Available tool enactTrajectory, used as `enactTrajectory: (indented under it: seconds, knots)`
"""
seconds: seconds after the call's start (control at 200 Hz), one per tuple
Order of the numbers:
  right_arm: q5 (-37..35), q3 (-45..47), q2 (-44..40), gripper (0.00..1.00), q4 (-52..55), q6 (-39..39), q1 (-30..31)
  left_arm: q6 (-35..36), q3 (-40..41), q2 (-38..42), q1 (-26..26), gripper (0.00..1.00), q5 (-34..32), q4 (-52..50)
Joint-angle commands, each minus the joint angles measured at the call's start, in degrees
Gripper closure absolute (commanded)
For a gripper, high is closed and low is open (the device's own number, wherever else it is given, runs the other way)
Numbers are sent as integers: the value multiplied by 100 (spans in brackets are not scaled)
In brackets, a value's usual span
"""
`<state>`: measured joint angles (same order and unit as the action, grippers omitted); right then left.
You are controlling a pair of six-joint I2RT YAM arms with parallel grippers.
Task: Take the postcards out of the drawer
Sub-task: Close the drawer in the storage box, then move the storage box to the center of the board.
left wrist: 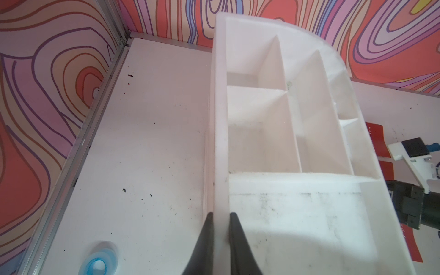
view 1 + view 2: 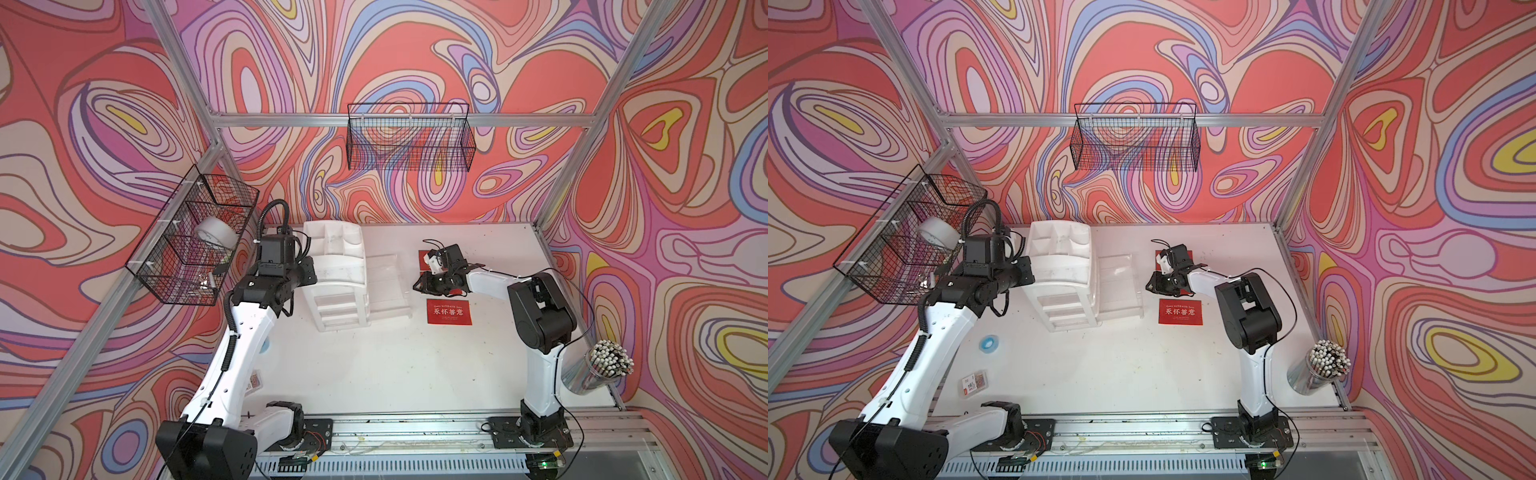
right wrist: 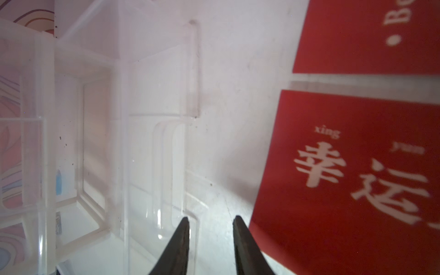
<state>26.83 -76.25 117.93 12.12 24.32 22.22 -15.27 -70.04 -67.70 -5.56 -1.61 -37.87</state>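
left claw (image 1: 221,215) is pinching the organizer (image 1: 220,119) side wall. right claw (image 3: 211,220) sits a bit spread at the front of the pulled-out clear drawer (image 3: 152,83). three red cards (image 2: 449,312) lie out on the table (image 2: 374,365), between the drawer and the right edge, one partly under that claw.
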Motion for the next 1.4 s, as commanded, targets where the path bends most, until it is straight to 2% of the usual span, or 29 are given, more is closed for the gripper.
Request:
enactTrajectory:
  seconds: [0.0,0.15,0.441,0.566,0.957,1.137,1.392]
  knots:
    - [125,-194,175,68,-141,90,113,-29,135,-13,15,91,195,-65]
    - [302,-249,229,68,-311,152,265,-55,142,-45,12,92,364,11]
    - [483,-312,335,68,-616,363,459,-220,128,-210,11,95,1199,268]
    - [575,-302,352,68,-755,463,476,-271,207,-254,11,96,1268,302]
    - [524,-661,550,68,-669,523,489,-708,429,-464,-6,97,2057,954]
    - [427,-1036,743,68,-478,504,484,-1032,466,-718,-213,98,2193,1380]
    - [496,-1829,1234,68,-213,516,376,-1390,289,-1356,-837,98,2082,1919]
